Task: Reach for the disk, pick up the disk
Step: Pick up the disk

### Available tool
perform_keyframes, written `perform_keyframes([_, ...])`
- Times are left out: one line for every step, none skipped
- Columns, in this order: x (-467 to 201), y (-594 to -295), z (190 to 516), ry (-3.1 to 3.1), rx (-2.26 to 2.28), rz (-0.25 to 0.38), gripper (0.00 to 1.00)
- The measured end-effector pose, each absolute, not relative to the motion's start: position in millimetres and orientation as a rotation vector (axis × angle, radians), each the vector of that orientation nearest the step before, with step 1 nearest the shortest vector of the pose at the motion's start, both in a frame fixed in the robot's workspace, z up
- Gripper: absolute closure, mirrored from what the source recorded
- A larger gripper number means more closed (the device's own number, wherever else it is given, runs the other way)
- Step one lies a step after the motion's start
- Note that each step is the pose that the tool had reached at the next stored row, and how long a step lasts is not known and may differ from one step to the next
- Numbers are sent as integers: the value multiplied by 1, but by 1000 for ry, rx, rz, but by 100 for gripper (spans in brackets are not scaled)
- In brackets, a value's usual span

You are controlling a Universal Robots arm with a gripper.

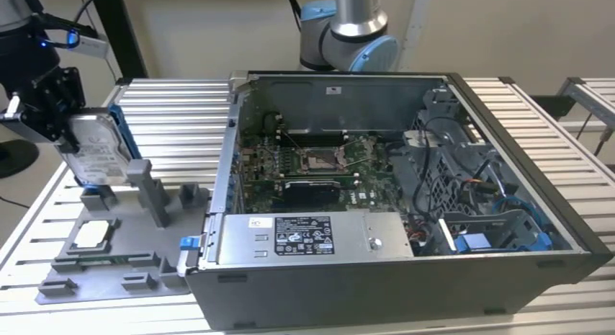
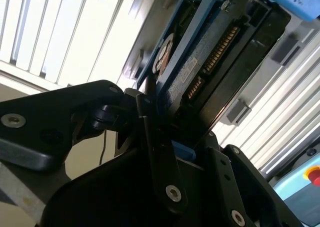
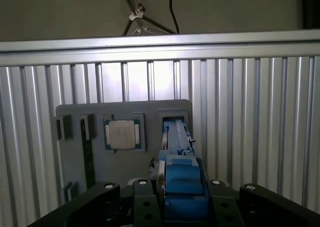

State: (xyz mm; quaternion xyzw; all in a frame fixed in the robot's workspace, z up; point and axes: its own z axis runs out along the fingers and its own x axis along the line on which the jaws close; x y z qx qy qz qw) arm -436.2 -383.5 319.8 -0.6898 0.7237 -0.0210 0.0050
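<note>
Your tool [image 1: 65,133] is clamped on the disk [image 1: 96,153], 9 o'clock of the case [image 1: 384,292]. Grip's right at one end, so it could swing and slip.

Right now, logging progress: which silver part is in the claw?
The disk in its blue bracket; the chip lies on the tray, the box sits in the case.

Silver arm [image 1: 358,7] with pale-blue joint caps [image 1: 376,55]; black, screw-studded pincer [image 3: 180,189].

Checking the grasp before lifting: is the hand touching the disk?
Touching. In the second wrist view the hand clamps the disk, fingers pressed against its edge.
</note>
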Motion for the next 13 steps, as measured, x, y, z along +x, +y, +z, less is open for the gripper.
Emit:
perform_keyframes([-436, -384, 321, 2266, -2160, -66, 100])
perform_keyframes([-436, -384, 321, 2266, -2160, -66, 100])
perform_keyframes([-436, -384, 322, 2266, -2160, -66, 100])
perform_keyframes([-437, -384, 322, 2266, -2160, -66, 100])
perform_keyframes([-437, -384, 323, 2266, -2160, -66, 100])
perform_keyframes([-437, -384, 324, 2266, -2160, -66, 100])
perform_keyframes([-437, -384, 324, 2266, -2160, -66, 100])
perform_keyframes([-437, -384, 325, 2266, -2160, -66, 100])
perform_keyframes([-437, -384, 326, 2267, -2160, -66, 100])
perform_keyframes([-437, -384, 327, 2266, -2160, -66, 100])
perform_keyframes([-437, -384, 328, 2266, -2160, -67, 100])
perform_keyframes([-437, -384, 329, 2266, -2160, -67, 100])
perform_keyframes([-437, -384, 330, 2266, -2160, -69, 100])
